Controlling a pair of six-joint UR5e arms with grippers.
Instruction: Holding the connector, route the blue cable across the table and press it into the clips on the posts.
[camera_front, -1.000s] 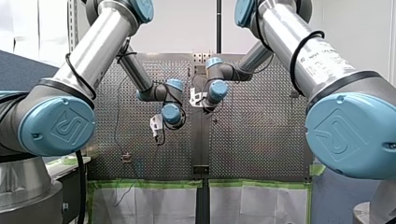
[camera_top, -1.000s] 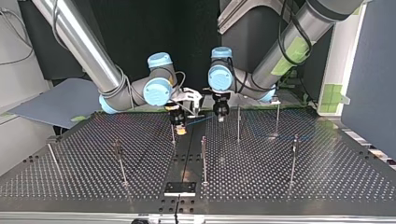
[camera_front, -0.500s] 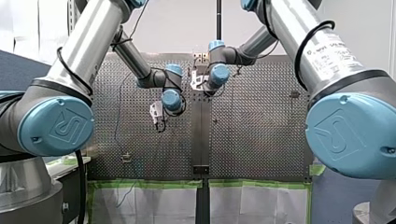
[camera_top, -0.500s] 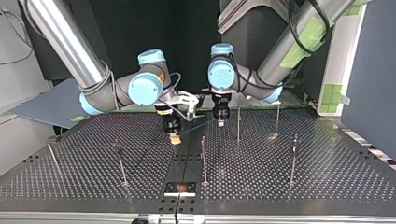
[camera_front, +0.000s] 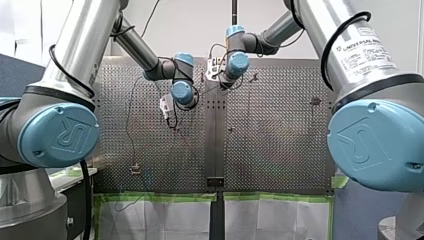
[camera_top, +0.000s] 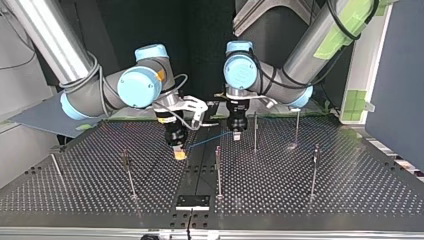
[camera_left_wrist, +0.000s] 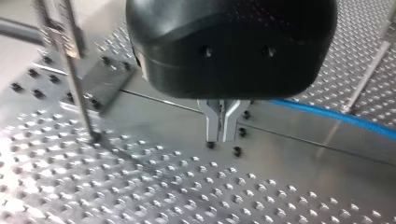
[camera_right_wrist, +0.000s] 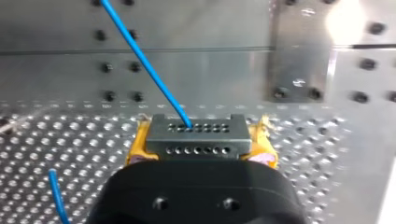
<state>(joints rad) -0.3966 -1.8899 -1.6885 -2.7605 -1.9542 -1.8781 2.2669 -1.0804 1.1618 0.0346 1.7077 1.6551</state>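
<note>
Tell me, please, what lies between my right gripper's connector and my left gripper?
The blue cable, running straight from the connector in my right gripper to my left gripper; the top view shows it.

The perforated metal surface (camera_top: 300, 190) is spreading across the whole scene, with a small black plate (camera_top: 192, 202) sitting on its centre seam at the top view's near edge. A grey-blue board (camera_top: 55, 112) is lying just beyond the far left corner there. Green patches (camera_top: 356, 100) are sticking to a white upright (camera_top: 371, 55) at the far right. In the front view, green tape (camera_front: 150, 197) is running along the near edge, with white sheets (camera_front: 165, 220) hanging just below.
</note>
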